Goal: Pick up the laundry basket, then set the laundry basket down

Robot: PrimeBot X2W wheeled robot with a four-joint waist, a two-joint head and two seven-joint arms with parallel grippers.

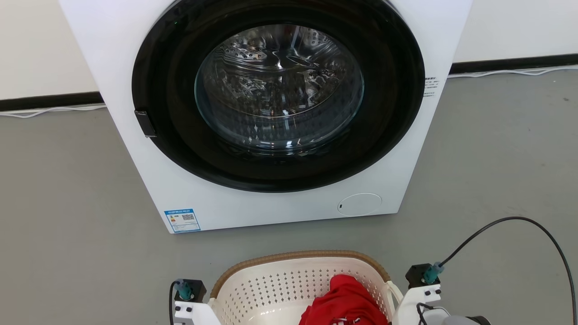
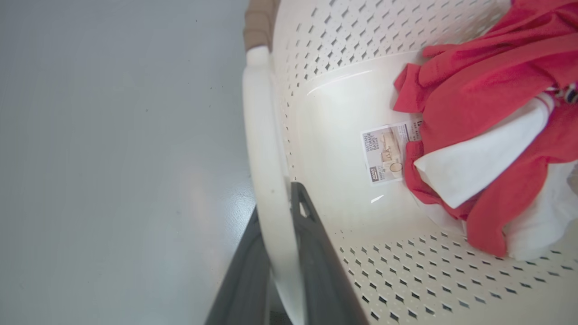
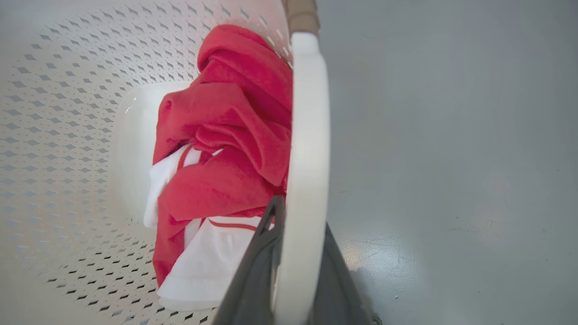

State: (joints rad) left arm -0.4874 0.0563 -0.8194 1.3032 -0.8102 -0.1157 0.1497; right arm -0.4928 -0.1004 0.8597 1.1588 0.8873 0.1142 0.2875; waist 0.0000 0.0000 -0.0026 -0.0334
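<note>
a cream-white laundry basket (image 1: 271, 289) sits low in the head view, directly in front of a white front-loading washing machine (image 1: 271, 113) on a grey floor (image 1: 67, 203), with a robot wrist at each side of it. the left hand (image 2: 276, 205) is clenched on the basket's left loop handle (image 2: 266, 135), one dark finger on either face of the white band. the right hand (image 3: 301, 216) grips the right loop handle (image 3: 307, 135) the same way. whether the base is clear of the floor cannot be told.

the likeliest trouble is a slip. the handles look smooth and narrow, and the fingers pinch only a short stretch of each, so a jerk or uneven arm travel could let one slide free and tip the load. the red garment (image 1: 345, 298) and the white cloth (image 2: 478, 153) lie bunched toward the right end, which could pull that side down. the washing machine stands close ahead, so a forward swing could knock the rim against it.

the basket is rounded-rectangular, with walls pierced by rows of small diamond holes, a brown woven-look rim (image 1: 298, 256), a glossy solid floor and a small printed label (image 2: 386, 151) partly under the clothes.
</note>
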